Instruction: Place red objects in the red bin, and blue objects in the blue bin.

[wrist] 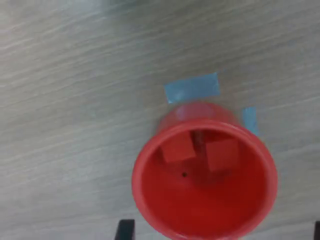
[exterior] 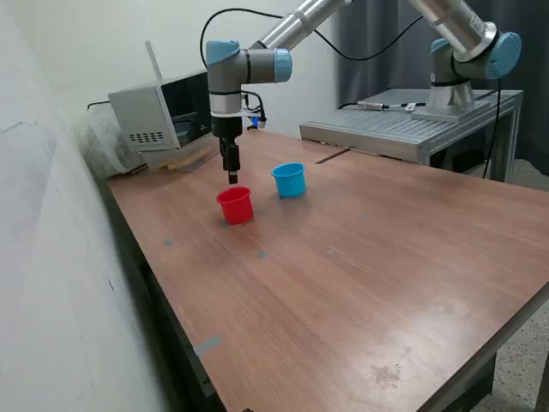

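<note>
The red bin (exterior: pixel 235 206) stands on the wooden table (exterior: pixel 369 283), with the blue bin (exterior: pixel 290 179) just beside it toward the exterior view's right. My gripper (exterior: pixel 232 176) hangs straight above the red bin, pointing down. The wrist view looks into the red bin (wrist: pixel 150 200), where two red objects lie side by side: one cube (wrist: pixel 178 148) and another (wrist: pixel 222 155). Only the dark tips of my fingers (wrist: pixel 125 229) show, far apart at the picture's edge, so the gripper (wrist: pixel 220 234) is open and holds nothing. The blue objects are hidden from both views.
A grey box-like appliance (exterior: pixel 159 112) sits at the table's far corner near the wall. A metal bench (exterior: pixel 403 129) carrying the arm's base stands behind the table. Small blue tape patches (wrist: pixel 192 87) mark the tabletop by the red bin.
</note>
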Controlling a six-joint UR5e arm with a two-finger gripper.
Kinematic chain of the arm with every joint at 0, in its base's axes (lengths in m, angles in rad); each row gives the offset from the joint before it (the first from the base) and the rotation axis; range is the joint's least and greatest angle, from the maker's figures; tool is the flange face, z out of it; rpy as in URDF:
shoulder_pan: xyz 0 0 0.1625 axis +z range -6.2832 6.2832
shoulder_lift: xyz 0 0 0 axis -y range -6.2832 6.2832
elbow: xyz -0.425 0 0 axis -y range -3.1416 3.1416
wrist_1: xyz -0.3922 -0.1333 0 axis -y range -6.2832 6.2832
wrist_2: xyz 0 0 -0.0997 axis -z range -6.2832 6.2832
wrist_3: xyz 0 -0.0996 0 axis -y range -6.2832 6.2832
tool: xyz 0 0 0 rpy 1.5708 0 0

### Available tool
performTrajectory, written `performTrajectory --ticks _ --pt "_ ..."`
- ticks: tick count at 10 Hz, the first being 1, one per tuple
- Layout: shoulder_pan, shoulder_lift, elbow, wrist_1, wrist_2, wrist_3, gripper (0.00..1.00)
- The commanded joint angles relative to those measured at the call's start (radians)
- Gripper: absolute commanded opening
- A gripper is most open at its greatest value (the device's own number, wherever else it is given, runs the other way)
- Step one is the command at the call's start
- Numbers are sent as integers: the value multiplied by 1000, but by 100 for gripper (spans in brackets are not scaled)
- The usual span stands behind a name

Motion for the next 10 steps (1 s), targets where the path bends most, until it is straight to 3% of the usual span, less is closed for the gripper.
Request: performTrajectory --ticks 1,3,7,10 --pt "16 -162 111 45 -1 -18 100" --pt "76 -334 169 238 -3 -11 100" --pt "195 -719 300 484 -12 40 100" --pt "257 -858 335 616 -36 127 100"
